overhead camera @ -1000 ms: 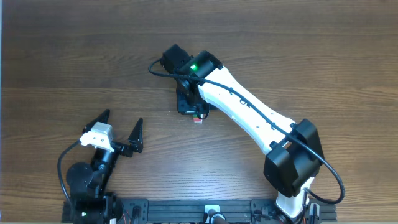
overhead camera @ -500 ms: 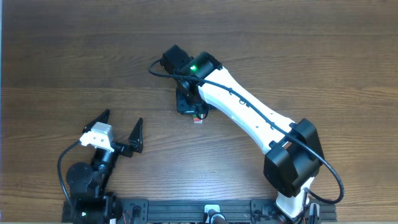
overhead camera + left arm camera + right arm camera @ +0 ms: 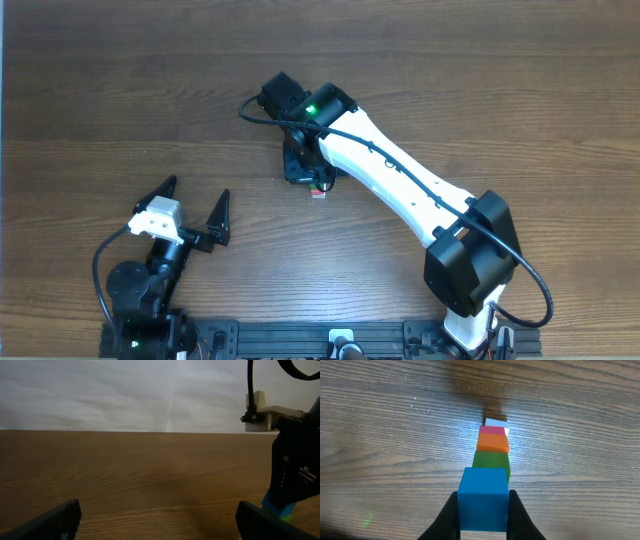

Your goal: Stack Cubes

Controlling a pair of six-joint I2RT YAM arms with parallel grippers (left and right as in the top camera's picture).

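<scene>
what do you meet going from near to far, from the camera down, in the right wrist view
blue cube → green cube → orange cube → pink cube → white cube → table

Colours run down the stack from a blue cube (image 3: 483,502) through a green cube (image 3: 493,465), orange cube (image 3: 493,441), pink cube (image 3: 491,430) and white cube (image 3: 494,422), on a brown wood-grained table (image 3: 380,435), with a black right hand (image 3: 483,496).

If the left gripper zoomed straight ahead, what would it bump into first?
Probably nothing: ahead of the left gripper lies bare wooden table. The right gripper with its blue cube sits off to one side.
</scene>
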